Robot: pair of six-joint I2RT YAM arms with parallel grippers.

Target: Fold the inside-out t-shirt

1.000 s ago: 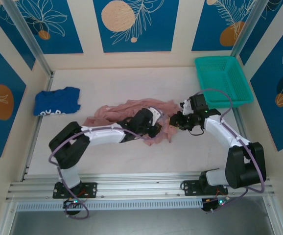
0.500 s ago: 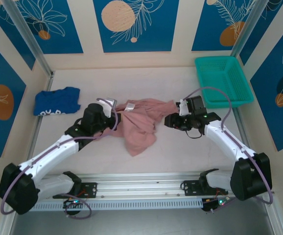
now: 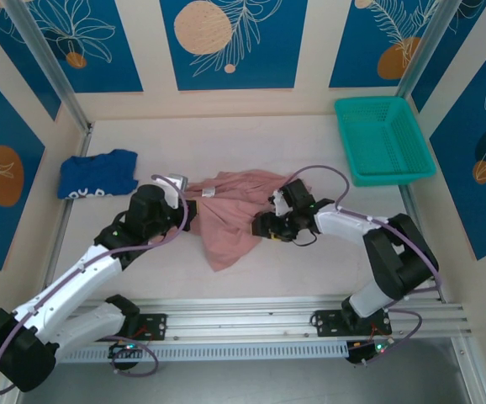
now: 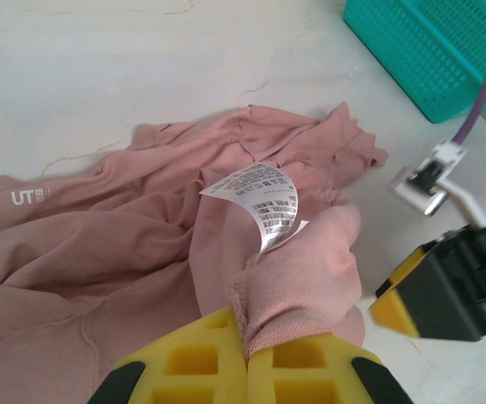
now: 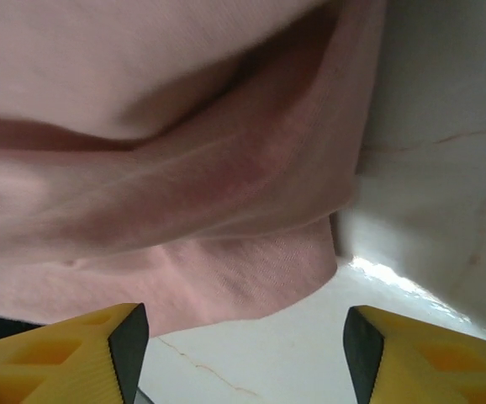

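Observation:
The dusty-pink t-shirt [image 3: 236, 210] lies crumpled mid-table, inside out, with a white care label [image 4: 264, 202] standing up and a small "UT" mark [image 4: 29, 196] on the fabric. My left gripper [image 3: 189, 207] is at the shirt's left edge. In the left wrist view its yellow fingers [image 4: 247, 349] are shut on a bunched fold of the pink cloth [image 4: 302, 278]. My right gripper [image 3: 265, 225] is low at the shirt's right edge and stands open. In the right wrist view the shirt's hem [image 5: 226, 278] lies just ahead of the right gripper [image 5: 243, 358], with bare table between the fingers.
A royal-blue garment [image 3: 97, 174] lies at the far left of the table. A teal basket [image 3: 383, 139] stands at the back right, its corner [image 4: 445, 50] also in the left wrist view. The right gripper's body [image 4: 449, 286] sits close beside the held fold.
My left gripper has pulled the pink fabric from the shirt's middle out to the left. My right gripper has moved left and down to the shirt's right edge.

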